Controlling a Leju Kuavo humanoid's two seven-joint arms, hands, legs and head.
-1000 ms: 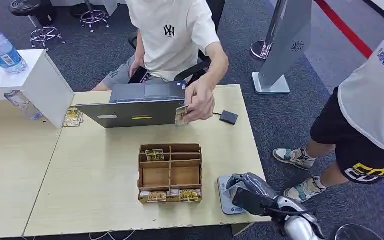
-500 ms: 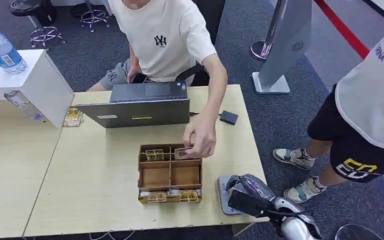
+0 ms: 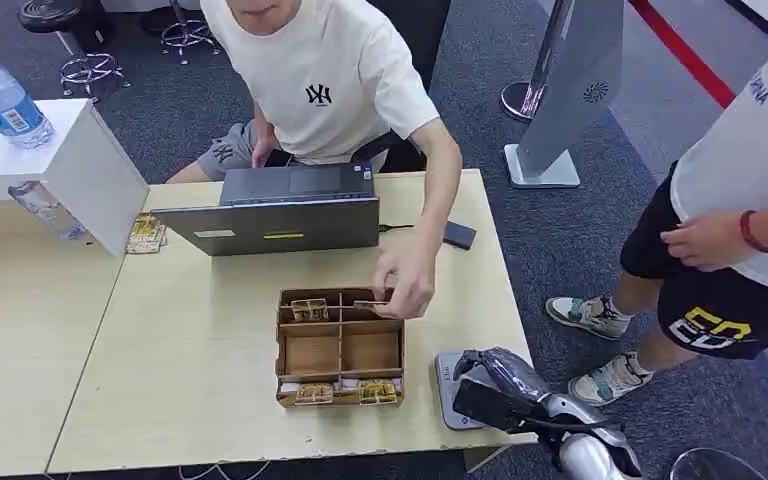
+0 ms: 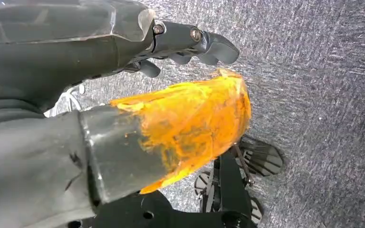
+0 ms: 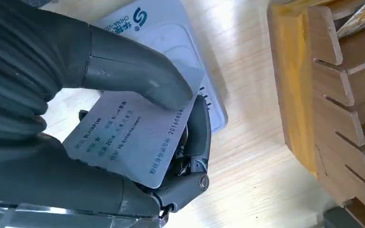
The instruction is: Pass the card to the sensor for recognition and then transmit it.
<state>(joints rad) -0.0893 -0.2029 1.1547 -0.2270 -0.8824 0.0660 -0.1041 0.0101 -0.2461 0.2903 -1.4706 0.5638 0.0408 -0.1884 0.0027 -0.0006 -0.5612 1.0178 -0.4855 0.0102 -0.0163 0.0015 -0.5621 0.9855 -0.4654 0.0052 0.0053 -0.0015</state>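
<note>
Right hand point(image 5: 138, 137) pinches the card point(image 5: 128, 137) between thumb and dark fingers, holding it right over the grey card reader point(image 3: 452, 385) at the near right corner of the desk point(image 3: 190, 400); card hovers just above or touches the reader, cannot tell which. Compared with a second ago the right hand sits at almost the same spot over the reader, only nudged slightly, so recognition step looks underway and handover not yet started. Bigger change is the seated person's hand point(image 3: 407, 285): earlier up by the laptop point(image 3: 280, 222) holding a small card, now down at the far row of the wooden tray point(image 3: 340, 347), which lies just beside the right hand, setting that card into a slot. Left hand point(image 4: 190, 45) hangs over carpet, fingers open, holding nothing. Standing person's arm point(image 3: 730, 235) now shows at right.
</note>
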